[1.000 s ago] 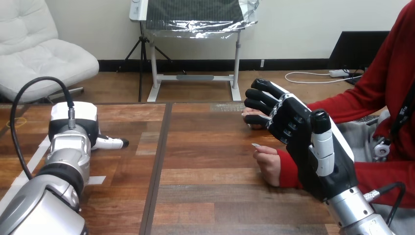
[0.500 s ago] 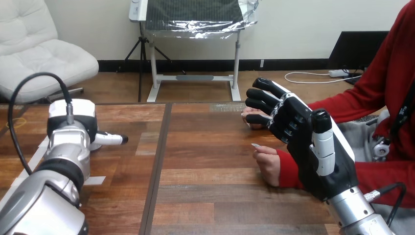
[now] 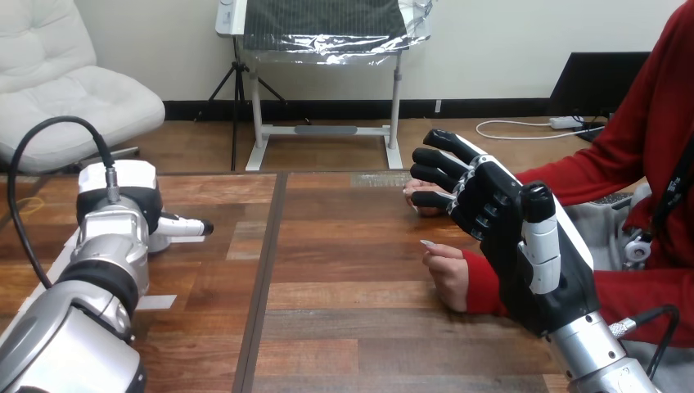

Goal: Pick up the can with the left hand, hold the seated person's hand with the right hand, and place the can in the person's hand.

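**Right hand open beside the person's wrist; can not located**

The robot's right hand (image 3: 511,246) is raised above the wooden table (image 3: 344,319) at the view's right. Its fingers (image 3: 442,173) are spread and nearly straight, pointing away and to the left, and nothing is gripped.

This hand stands in front of the person's red sleeve (image 3: 484,282). The person's near hand (image 3: 447,274) rests on the table just left of the robot's palm, loosely curled. Whether the two touch cannot be told.

The person's far hand (image 3: 416,201) lies on the table behind the right hand's fingertips. Contact there cannot be told either.

The left hand (image 3: 182,225) is low over the table at the view's left, largely hidden behind its own silver forearm (image 3: 98,270). It is mostly open; whether it is gripping anything cannot be told.

The can cannot be made out, so its position cannot be told.
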You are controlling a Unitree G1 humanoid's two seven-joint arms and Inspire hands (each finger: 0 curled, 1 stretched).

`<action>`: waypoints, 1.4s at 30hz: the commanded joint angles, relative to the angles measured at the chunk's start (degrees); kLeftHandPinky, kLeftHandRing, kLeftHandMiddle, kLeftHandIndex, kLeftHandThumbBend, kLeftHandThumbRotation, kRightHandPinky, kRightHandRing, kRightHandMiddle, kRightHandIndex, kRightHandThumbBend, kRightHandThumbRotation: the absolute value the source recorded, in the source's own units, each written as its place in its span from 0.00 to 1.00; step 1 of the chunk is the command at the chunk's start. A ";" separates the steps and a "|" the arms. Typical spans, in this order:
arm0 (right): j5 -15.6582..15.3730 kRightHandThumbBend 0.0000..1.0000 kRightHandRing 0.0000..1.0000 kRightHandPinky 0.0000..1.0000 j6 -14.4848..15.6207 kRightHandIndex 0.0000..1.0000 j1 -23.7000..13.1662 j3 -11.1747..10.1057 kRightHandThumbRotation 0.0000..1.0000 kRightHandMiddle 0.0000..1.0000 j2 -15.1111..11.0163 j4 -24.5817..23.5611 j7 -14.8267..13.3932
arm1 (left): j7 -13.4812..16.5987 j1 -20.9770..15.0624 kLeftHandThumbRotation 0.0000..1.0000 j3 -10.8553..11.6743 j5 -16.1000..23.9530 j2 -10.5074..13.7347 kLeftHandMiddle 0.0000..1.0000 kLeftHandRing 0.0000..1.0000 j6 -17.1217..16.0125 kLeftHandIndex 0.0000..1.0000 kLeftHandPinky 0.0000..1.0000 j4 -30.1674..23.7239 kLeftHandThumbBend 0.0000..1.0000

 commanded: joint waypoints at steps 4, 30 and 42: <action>1.08 0.87 0.86 0.78 -0.90 0.88 -2.29 -0.76 1.00 0.85 0.24 -2.20 -0.09 | -0.08 -0.74 0.81 1.00 -1.03 0.02 0.87 0.86 -0.14 0.84 0.86 -0.21 0.73; 0.77 0.87 0.87 0.79 -0.76 0.88 -2.83 -0.83 1.00 0.86 0.26 -1.50 -0.03 | 7.60 -0.89 0.67 3.33 -3.35 -0.09 0.66 0.63 -1.07 0.65 0.48 -1.59 0.70; 1.02 0.87 0.87 0.80 -0.08 0.88 -3.10 -0.84 1.00 0.87 -0.04 -1.25 0.29 | 10.36 -1.08 0.63 3.92 -4.01 0.14 0.64 0.61 -1.94 0.64 0.47 -2.02 0.68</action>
